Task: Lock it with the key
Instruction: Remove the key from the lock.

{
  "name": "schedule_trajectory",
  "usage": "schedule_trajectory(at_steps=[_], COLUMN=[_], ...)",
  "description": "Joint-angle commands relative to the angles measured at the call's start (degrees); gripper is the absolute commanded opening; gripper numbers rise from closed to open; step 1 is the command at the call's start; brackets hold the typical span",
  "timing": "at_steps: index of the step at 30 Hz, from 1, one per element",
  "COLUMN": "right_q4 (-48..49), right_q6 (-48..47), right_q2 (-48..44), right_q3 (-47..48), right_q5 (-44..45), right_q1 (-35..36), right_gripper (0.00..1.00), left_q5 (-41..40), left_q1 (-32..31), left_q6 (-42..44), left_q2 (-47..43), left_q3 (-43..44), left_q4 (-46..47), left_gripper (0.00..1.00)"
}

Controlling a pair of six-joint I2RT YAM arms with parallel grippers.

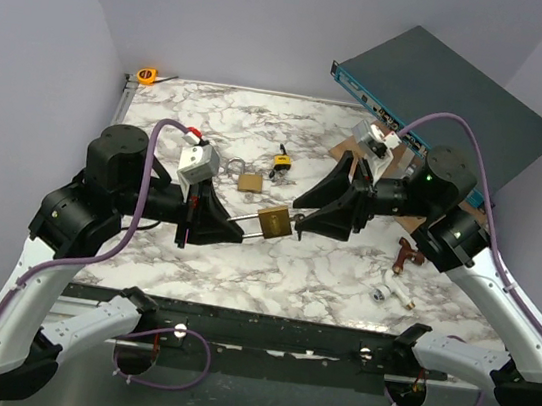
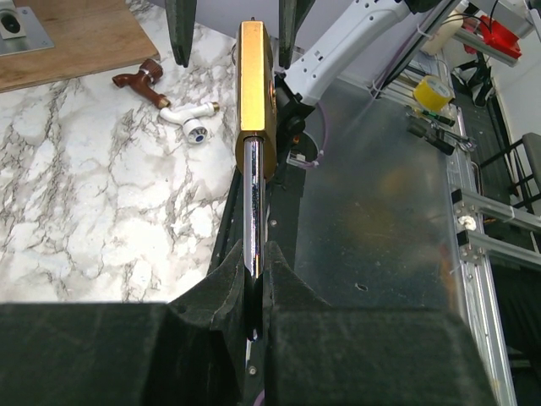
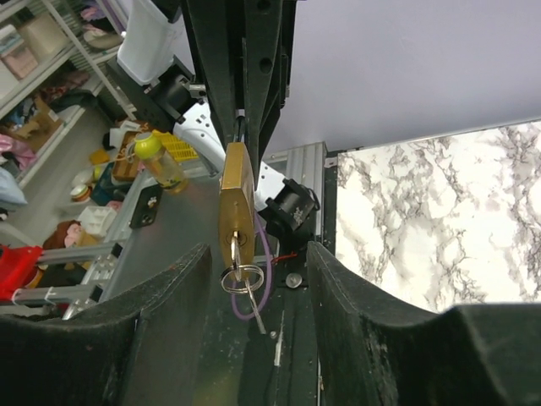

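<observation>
Above the marble surface, on the left, the left claw is clamped tight on the steel shackle of the brass padlock, holding it raised and level. A ring with a key hangs at the padlock's right end. The right claw gapes wide, a finger on each side of that end, gripping nothing.

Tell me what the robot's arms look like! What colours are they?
The left arm and right arm have white shells and chunky black joints. A purple cable loops along each. The left gripper and right gripper are black wedges, each topped by a white camera box with red bits.
</observation>
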Motion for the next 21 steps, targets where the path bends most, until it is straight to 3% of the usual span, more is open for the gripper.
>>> schedule_trajectory(at_steps=[1,7,13,21], right_q4=[2.4,2.2,2.0,-1.7], right_q6=[0.9,0.9,1.0,-1.6], right_q2=[0.1,-0.7,-0.8,-4.8], right_q3=[-0.5,-1.0,-1.1,-2.0], right_q5=[-2.6,-2.0,-1.4,2.6], right_q1=[-0.2,-0.2,-0.2,-0.2], right_gripper=[0.48,0.37,0.01,0.01], left_q5=[2.3,2.4,2.2,-0.2], left_q1=[-0.4,-0.5,-0.7,-0.6], left_q6=[0.0,-0.2,-0.2,1.3], left_q2=[-0.3,-0.3,-0.3,-1.9], left_q3=[2.5,2.4,2.4,1.8], left_q4=[3.5,3.7,3.7,2.1], left_gripper=[0.00,0.00,0.00,0.00])
